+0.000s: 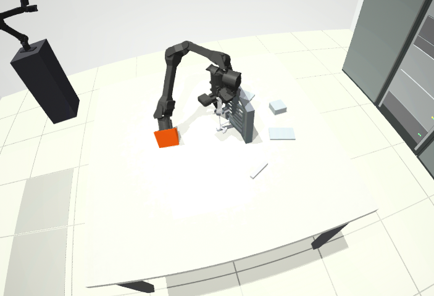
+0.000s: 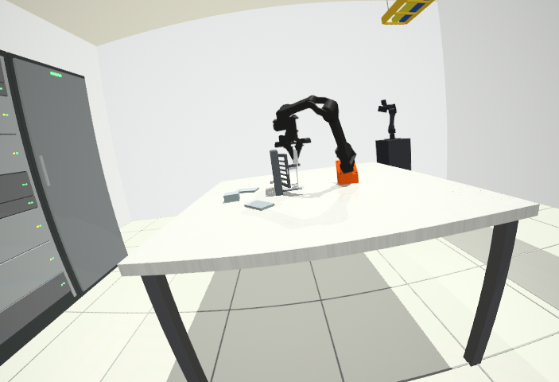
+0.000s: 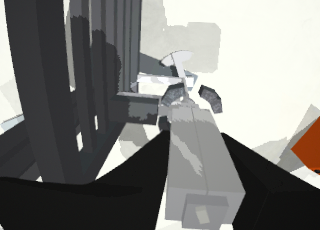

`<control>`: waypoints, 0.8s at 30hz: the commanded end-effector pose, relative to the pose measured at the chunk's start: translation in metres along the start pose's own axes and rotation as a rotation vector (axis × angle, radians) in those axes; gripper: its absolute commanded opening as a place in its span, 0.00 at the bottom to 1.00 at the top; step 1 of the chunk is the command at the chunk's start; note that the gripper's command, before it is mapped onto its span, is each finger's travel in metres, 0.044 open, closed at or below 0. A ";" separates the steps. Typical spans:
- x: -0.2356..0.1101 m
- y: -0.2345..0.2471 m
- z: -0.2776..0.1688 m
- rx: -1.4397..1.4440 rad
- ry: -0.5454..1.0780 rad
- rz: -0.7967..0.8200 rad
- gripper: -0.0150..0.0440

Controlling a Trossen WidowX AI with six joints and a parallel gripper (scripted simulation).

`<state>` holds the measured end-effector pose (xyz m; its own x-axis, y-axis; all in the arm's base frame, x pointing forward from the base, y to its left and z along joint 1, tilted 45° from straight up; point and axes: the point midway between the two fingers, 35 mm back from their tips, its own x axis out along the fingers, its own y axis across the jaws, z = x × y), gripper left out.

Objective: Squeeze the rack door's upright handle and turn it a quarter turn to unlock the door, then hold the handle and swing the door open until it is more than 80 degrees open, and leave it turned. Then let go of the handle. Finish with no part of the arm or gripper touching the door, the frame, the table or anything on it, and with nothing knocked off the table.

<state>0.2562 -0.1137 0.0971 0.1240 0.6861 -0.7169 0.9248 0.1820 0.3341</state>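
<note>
The grey slatted rack door [image 1: 236,118] [image 2: 283,171] [image 3: 111,65] stands on the table, swung a little out from the upright post of its frame [image 1: 249,126] [image 2: 275,173], well short of wide open. Its light grey upright handle [image 1: 219,103] [image 2: 295,154] [image 3: 202,152] stands off the door on the arm-base side, with a thin rod and small latch parts low down. My gripper [image 1: 218,107] [image 2: 294,159] [image 3: 192,138] points down from above and is shut on the handle, one finger on each side. The handle's exact turn angle is hard to tell.
Pale flat blocks [image 1: 281,133] [image 1: 277,106] [image 2: 259,205] [image 2: 230,196] lie beyond the frame, and another is partly hidden behind it. A thin white bar [image 1: 259,170] lies nearer. The orange arm base [image 1: 167,138] [image 2: 347,174] [image 3: 309,145] is on the handle's side.
</note>
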 end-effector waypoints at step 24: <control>0.001 -0.041 0.023 -0.449 -0.008 0.005 0.29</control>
<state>0.2268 -0.1356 0.0712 0.1284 0.6822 -0.7198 0.7213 0.4338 0.5399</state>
